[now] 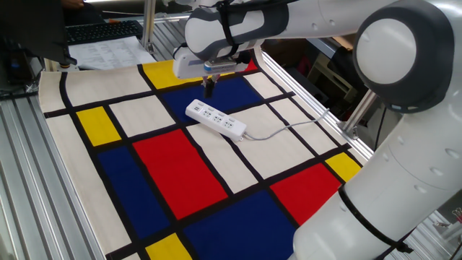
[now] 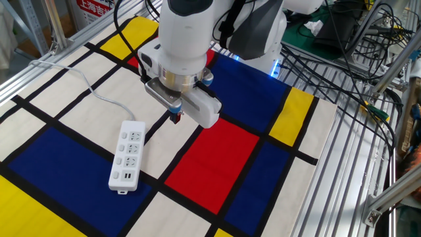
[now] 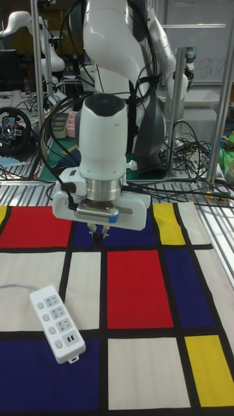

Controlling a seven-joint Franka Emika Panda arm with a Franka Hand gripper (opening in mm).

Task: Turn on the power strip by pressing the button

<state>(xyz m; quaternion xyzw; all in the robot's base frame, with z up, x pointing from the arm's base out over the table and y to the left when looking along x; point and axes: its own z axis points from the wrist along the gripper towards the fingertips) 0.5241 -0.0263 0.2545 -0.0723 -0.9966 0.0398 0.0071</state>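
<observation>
The power strip [image 1: 215, 120] is a flat white bar with a row of sockets, lying on the colour-block cloth. Its thin grey cord [image 1: 285, 128] trails off one end. It also lies left of the arm in the other fixed view, power strip [image 2: 127, 156], and at the lower left in the tall view, power strip [image 3: 57, 322]. I can make out its small buttons beside the sockets. My gripper [image 1: 209, 89] hangs above the cloth just beyond the strip's end and clear of it. The gripper [image 2: 175, 118] points straight down with its dark fingertips together and nothing between them; the tall view shows the gripper [image 3: 97, 240] up and right of the strip.
The cloth [image 1: 180, 166] of red, blue, yellow and white panels covers the table. A keyboard [image 1: 101, 30] and papers lie at the far corner. Slotted metal rails [image 2: 348, 178] border the cloth, with loose cables [image 2: 348, 46] beyond. A metal post [image 1: 359, 115] stands near the cord.
</observation>
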